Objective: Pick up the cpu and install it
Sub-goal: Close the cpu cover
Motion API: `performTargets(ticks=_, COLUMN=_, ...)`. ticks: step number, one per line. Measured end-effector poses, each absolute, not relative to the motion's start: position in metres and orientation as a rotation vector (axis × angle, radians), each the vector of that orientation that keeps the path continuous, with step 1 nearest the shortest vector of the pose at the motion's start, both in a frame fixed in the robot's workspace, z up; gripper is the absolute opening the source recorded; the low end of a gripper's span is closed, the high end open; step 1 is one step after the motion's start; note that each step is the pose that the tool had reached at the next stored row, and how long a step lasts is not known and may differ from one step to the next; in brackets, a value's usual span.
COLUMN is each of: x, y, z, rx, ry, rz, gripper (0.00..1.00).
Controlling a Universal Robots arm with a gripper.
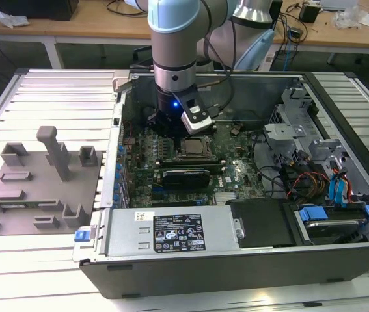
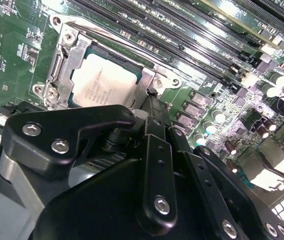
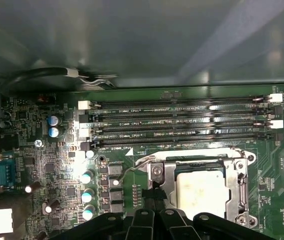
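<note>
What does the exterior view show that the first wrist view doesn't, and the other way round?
The exterior view takes in the grey plastic tray with upright blocks beside the open dark metal computer case, plus the pale blue and silver robot arm reaching inside. The first wrist view brings out small round capacitors and a blue connector port. Both show the silvery square cpu seated in its metal-framed socket.
</note>
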State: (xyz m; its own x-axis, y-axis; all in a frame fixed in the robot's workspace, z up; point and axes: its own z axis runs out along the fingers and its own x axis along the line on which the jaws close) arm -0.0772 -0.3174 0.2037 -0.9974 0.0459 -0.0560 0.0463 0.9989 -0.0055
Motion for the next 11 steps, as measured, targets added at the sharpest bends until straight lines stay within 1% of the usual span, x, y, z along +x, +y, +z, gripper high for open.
performTargets(ticks=11, x=-0.077, y=-0.317, z=0.218, rx=0.071, ry=3.083, rz=-0.011, gripper=0.11)
